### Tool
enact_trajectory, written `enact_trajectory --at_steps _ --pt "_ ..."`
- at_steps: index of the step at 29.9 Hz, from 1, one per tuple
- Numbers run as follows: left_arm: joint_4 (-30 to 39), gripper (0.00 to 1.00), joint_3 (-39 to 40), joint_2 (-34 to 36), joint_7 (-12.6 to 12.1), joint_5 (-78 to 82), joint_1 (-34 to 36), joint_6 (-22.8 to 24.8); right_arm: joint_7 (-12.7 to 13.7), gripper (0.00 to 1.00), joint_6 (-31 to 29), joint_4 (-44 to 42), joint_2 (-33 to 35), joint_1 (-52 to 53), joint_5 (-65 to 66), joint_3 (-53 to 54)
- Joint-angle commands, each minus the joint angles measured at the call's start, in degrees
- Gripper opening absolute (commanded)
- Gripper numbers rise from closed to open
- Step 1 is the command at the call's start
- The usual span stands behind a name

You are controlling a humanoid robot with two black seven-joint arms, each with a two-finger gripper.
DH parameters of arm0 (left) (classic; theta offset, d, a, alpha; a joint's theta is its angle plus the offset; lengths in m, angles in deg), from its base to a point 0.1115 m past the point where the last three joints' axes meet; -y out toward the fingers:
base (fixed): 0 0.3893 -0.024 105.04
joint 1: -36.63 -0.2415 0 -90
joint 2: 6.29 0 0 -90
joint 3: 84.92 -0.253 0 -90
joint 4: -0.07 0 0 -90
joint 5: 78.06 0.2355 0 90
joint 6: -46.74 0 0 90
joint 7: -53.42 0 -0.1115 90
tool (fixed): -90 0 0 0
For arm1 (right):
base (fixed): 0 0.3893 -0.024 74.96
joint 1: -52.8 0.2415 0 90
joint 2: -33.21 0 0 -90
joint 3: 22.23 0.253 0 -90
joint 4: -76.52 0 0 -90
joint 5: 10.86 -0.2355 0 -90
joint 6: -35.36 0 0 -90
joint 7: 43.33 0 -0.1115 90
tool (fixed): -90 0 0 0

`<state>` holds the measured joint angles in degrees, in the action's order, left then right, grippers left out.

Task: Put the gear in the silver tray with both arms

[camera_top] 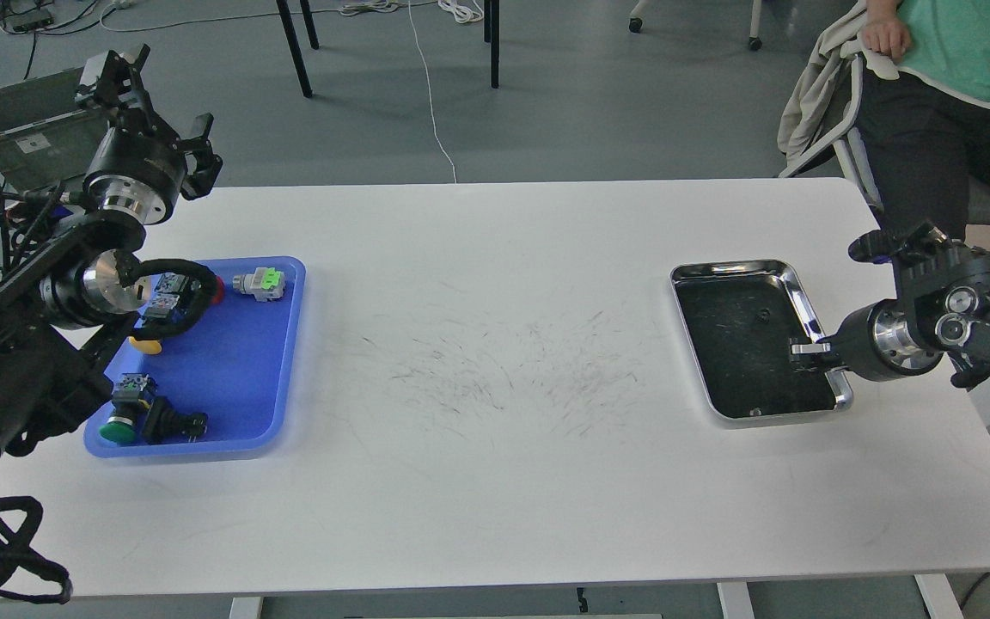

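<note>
Head view: my left gripper (200, 159) hangs raised over the table's far-left corner, above the blue tray (276, 378); it's wide open. My right gripper (811, 348) reaches over the near-right rim of the silver tray (791, 279), fingers nearly closed, holding nothing. The silver tray looks bare, and some switch-like parts (259, 283) sit right against each other in the blue tray. Risks: the right fingers snagging that rim and dragging the tray, or my left arm's cable (175, 297) sweeping the parts.
</note>
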<state>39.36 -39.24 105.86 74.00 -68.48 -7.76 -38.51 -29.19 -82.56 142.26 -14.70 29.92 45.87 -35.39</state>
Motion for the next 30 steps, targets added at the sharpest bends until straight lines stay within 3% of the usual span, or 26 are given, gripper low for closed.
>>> enact_trajectory --at_steps 1,3,4,6,7,15,21,26,30 --pt "0.0 0.98 -0.1 0.1 0.0 0.0 -0.1 0.0 0.0 0.11 0.9 -0.3 -1.0 -1.6 0.0 2.2" --pt "0.0 0.98 -0.1 0.2 0.0 0.0 -0.1 0.0 0.0 0.23 1.1 -0.3 -1.2 -2.2 0.0 2.7" --pt "0.0 0.98 -0.2 0.2 0.0 0.0 -0.1 0.0 0.0 0.35 1.4 -0.3 -1.2 -2.2 0.0 2.7" --pt "0.0 0.98 -0.1 0.2 0.0 0.0 -0.2 0.0 -0.1 0.84 2.7 -0.8 -1.3 -2.3 0.0 2.9" --pt "0.0 0.98 -0.1 0.2 0.0 0.0 -0.2 0.0 -0.1 0.92 3.3 -0.8 -1.3 -2.3 -0.1 2.9" --pt "0.0 0.98 -0.1 0.5 0.0 0.0 -0.1 0.0 0.0 0.97 3.8 -1.0 -1.0 -2.3 -0.7 6.6" --pt "-0.1 0.98 0.0 0.9 0.0 0.0 0.1 -0.1 -0.7 0.97 4.0 -3.3 -0.5 -2.4 -3.0 17.1" --pt "-0.2 0.98 0.1 1.2 -0.7 -0.1 0.9 -0.1 -2.3 0.97 4.4 -5.2 -0.1 -2.7 -13.0 26.8" --pt "0.2 0.98 0.1 3.0 -2.3 -0.1 2.3 0.1 -2.3 0.97 5.2 -13.2 -1.0 -3.2 -21.9 35.5"
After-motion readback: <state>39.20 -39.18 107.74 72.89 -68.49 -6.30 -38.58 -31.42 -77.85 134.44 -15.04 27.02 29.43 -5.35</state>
